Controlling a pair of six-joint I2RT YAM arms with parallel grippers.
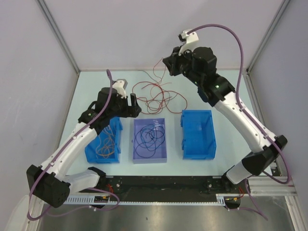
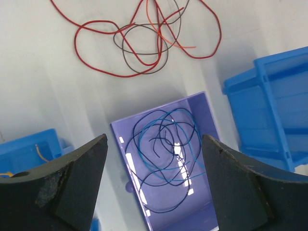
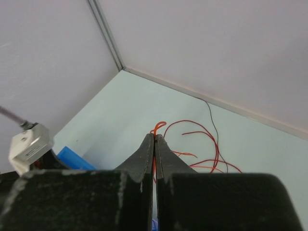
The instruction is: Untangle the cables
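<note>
A loose tangle of red and dark cables (image 1: 155,96) lies on the table beyond the bins; the left wrist view shows it as red loops (image 2: 144,45). My right gripper (image 1: 167,62) is raised above the table's far side, shut (image 3: 154,136) on a thin orange-red cable (image 3: 159,126) that loops out past its tips and hangs down towards the tangle. My left gripper (image 1: 133,102) hovers open (image 2: 154,139) over the near edge of the tangle and the purple bin, with nothing between its fingers. Navy and blue cables (image 2: 166,154) lie coiled in that purple bin (image 1: 150,159).
A blue bin (image 1: 91,151) at the left holds orange-tan cables (image 1: 107,144). Another blue bin (image 1: 198,139) stands at the right with no cables showing in it. White walls with metal posts close in the table's back and sides.
</note>
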